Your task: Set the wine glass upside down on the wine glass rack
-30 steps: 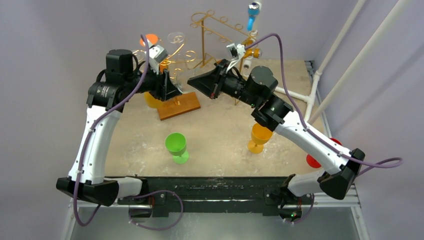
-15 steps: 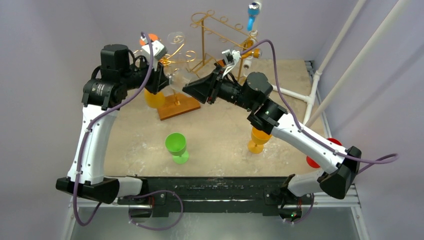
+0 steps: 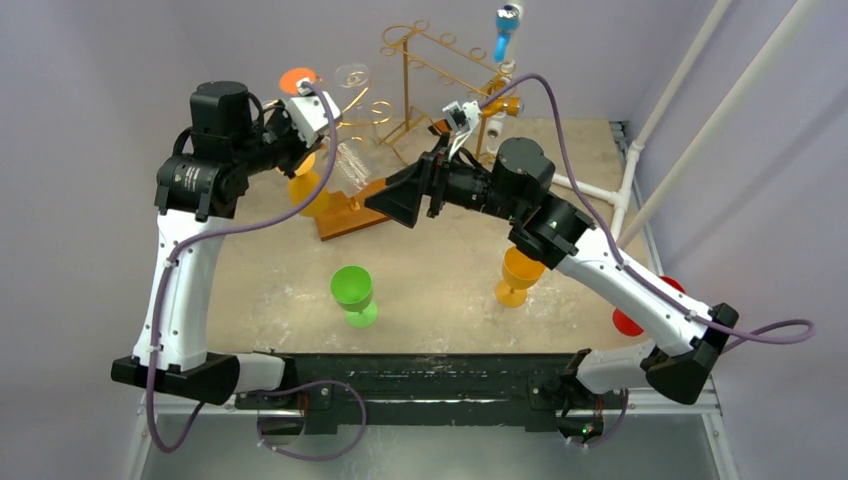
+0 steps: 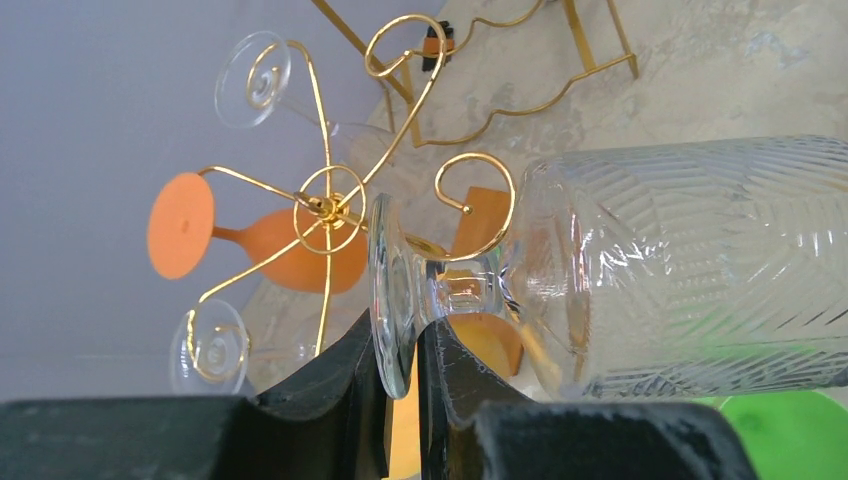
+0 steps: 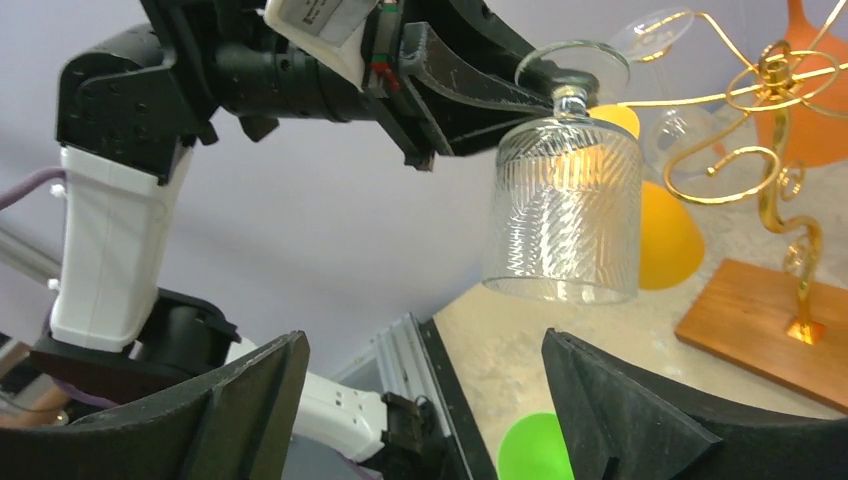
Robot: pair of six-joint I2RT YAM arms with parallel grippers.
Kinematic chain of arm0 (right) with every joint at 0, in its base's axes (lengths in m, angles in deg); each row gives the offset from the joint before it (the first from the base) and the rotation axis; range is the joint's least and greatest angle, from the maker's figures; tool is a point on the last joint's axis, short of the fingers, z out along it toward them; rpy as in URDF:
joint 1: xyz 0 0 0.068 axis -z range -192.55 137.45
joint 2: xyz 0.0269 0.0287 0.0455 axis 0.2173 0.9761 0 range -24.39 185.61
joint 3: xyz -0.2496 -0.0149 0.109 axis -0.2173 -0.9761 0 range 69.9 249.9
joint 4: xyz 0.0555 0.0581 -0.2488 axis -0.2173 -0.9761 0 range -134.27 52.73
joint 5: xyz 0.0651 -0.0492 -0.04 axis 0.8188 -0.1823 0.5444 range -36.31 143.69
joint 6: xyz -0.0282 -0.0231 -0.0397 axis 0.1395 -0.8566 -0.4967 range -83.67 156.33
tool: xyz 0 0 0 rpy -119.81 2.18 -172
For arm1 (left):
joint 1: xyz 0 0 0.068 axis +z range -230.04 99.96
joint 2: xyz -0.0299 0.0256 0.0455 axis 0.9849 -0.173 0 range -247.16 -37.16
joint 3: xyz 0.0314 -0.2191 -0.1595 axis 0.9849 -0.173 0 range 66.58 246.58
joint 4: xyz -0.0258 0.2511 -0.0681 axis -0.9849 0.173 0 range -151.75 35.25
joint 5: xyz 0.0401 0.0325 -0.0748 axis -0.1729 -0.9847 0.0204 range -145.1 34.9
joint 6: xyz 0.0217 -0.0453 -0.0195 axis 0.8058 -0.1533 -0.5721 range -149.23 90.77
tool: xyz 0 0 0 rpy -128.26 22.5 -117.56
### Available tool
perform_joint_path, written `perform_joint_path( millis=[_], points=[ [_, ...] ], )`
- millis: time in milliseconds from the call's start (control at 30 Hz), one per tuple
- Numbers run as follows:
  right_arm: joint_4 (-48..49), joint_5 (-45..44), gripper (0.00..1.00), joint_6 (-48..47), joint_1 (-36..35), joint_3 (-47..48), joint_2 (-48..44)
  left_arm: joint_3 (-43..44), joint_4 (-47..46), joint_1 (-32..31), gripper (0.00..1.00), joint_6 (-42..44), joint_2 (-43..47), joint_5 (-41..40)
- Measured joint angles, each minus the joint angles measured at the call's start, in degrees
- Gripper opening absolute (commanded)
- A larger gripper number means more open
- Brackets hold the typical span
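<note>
Top view: the left gripper [image 3: 322,138] has the clear wine glass [image 3: 350,165] up in the air just beside the gold spiral rack [image 3: 360,215]. It's not hung yet. The glass is faint against the table here. The right gripper [image 3: 392,200] hovers near.

Left wrist: jaws pinched narrow on the glass's foot, rack hooks near, none engaged.

Right wrist: jaws spread wide, holding nothing; the glass hangs bowl-down ahead.

What's left, I'd say: slide the foot onto a hook. Which hook is free is hard to make out.
</note>
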Motion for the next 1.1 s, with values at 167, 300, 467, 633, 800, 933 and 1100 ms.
perform_joint_path(
  millis=[167,300,467,633,800,933,1100],
  points=[
    [-12.94,-0.98,0.99,-4.52,0.79,8.87,1.64,-0.35,-1.18,0.0,0.0,7.02,1.86,0.28],
    [-18.67,-1.6,0.99,-8.61,1.49,16.7,4.59,-0.52,-1.79,0.0,0.0,12.24,4.52,2.86],
    [-19.23,-0.17,0.99,-12.5,1.7,21.29,9.03,-1.84,-2.67,0.0,0.0,19.34,8.52,7.45],
    [-14.84,3.3,0.99,-13.09,1.7,17.07,9.9,-3.21,-4.2,0.0,0.0,24.85,11.13,10.1],
    [-10.19,8.85,0.99,-12.13,1.7,15.04,10.36,-5.11,-5.16,0.0,0.0,28.2,12.22,11.06],
    [-4.11,13.38,0.99,-9.99,1.64,13.75,10.69,-7.58,-7.15,0.0,0.0,30.03,12.92,11.19],
    [-0.55,15.78,0.99,-8.96,1.11,14.38,13.73,-9.6,-8.48,0.15,0.0,31.47,14.01,11.04]
  ],
)
